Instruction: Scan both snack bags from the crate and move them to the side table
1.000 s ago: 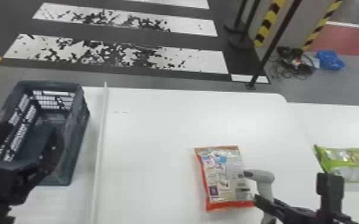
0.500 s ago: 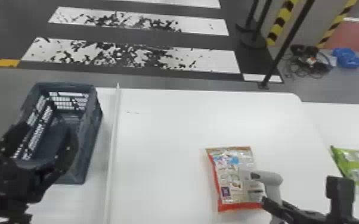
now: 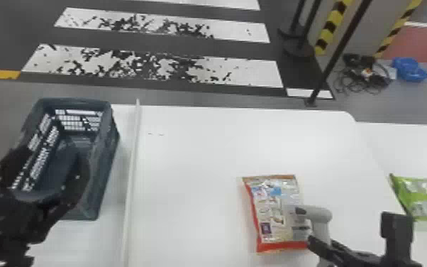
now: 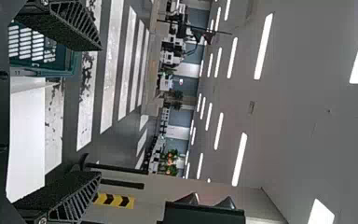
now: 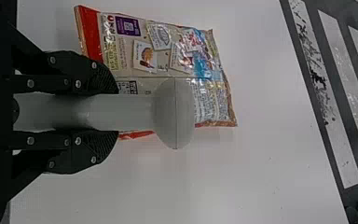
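While left tool (image 3: 54, 158) gapes near crate (image 3: 105, 170), right tool (image 3: 317, 245) clamped on grey scanner (image 3: 321, 215), by its handle

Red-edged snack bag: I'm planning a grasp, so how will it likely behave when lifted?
The red-edged snack bag should flex, its film being creased. That shiny surface may slip. Lying flat on the white table, it seems unlikely to roll.

Ceiling strip lights (image 4: 264, 45) shine brightly; soft glare pales the white table (image 3: 195, 159).
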Action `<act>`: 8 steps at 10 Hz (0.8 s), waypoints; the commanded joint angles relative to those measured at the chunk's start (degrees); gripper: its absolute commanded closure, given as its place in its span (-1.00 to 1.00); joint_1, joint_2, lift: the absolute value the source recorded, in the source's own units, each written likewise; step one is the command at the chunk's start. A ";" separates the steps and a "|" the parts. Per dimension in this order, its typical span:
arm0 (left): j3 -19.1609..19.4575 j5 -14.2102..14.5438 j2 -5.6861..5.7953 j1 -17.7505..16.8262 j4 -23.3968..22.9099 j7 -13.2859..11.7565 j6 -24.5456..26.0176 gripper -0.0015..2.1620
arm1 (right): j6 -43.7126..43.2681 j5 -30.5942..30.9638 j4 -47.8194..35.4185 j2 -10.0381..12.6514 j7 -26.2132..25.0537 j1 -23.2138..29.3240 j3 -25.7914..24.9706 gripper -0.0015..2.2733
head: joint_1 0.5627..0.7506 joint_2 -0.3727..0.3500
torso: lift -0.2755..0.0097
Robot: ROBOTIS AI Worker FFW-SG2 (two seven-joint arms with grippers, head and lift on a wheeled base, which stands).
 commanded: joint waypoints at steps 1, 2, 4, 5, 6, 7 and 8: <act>0.07 0.00 0.07 0.00 0.16 0.00 0.00 -0.97 | -0.06 0.97 0.40 -0.16 0.00 -0.24 1.10 0.97 | 0.41 -0.27 | 0.73; 0.07 0.00 -0.02 0.00 0.16 0.00 0.00 -0.97 | -0.41 1.49 0.93 -0.16 0.00 -0.41 1.89 0.97 | 0.41 -0.25 | 0.73; 0.25 0.00 -0.02 0.00 0.16 0.00 0.00 -0.97 | -0.76 1.67 0.93 -0.16 0.00 -0.67 2.24 0.97 | 0.41 -0.22 | 0.73; 0.25 0.00 -0.02 0.00 0.16 0.00 0.00 -0.97 | -0.59 1.40 0.49 -0.33 0.00 -0.76 1.80 0.97 | 0.41 -0.20 | 0.73; 0.25 0.00 -0.02 0.00 0.07 0.00 0.00 -0.97 | -0.41 0.97 0.05 -0.60 0.00 -0.94 1.10 0.97 | 0.41 -0.20 | 0.73; 0.25 0.00 -0.02 0.00 0.07 0.00 0.00 -0.97 | 0.47 0.53 -0.48 -0.69 0.00 -1.64 -0.39 0.97 | 0.41 -0.22 | 0.73; 0.16 0.00 -0.11 0.00 -0.01 0.00 0.00 -0.97 | 1.35 0.26 -0.56 -1.21 -0.09 -3.22 -1.89 0.97 | 0.41 -0.24 | 0.73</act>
